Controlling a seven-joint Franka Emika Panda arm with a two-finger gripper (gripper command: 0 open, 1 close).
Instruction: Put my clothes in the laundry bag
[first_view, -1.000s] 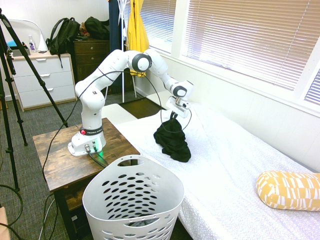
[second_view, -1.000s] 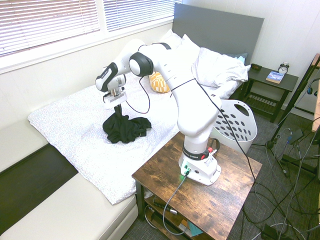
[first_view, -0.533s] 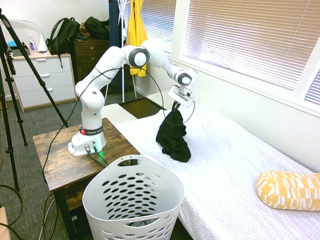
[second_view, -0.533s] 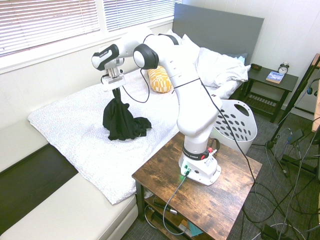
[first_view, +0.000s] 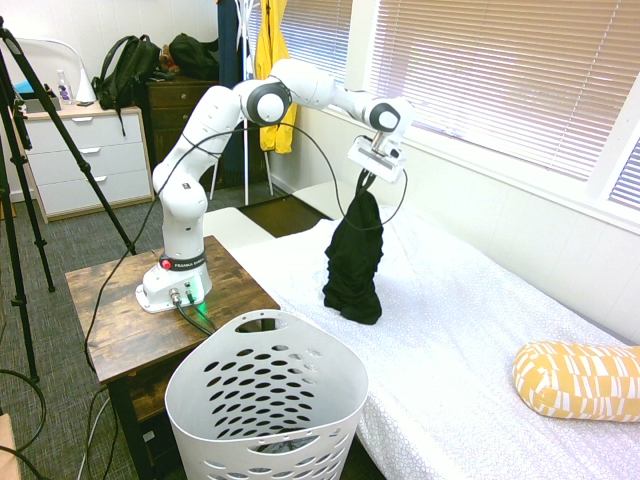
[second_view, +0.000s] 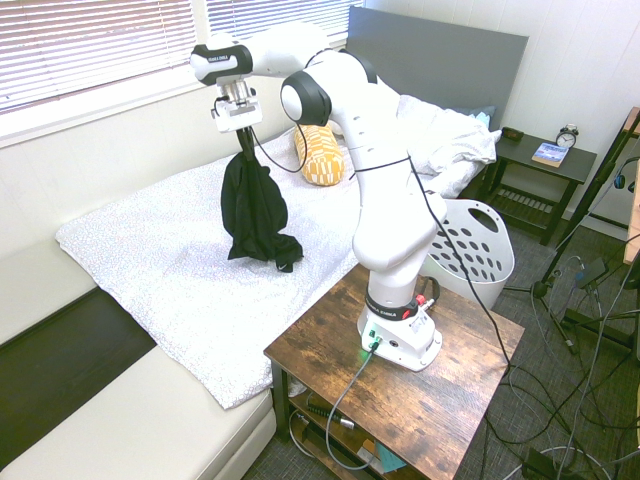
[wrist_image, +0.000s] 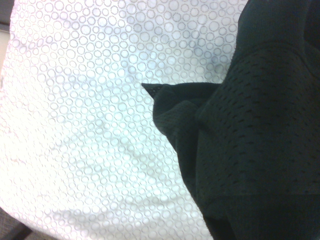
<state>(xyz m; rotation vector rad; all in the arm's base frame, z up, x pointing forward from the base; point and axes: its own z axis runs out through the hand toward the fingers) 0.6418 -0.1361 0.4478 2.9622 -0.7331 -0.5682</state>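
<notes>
Black clothes (first_view: 354, 265) – pinched at the top in the tightly closed pincer (first_view: 366, 181) – lowest folds on the bed (first_view: 470, 330).

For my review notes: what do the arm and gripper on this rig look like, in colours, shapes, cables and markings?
A glossy white arm of rounded, tubular segments, with dark grey round caps at the joints. A black band with small white lettering rings the base, above a red button. A thin black cable loops loosely along the arm to the wrist. The small boxy gripper has a white body and dark fingers.
</notes>
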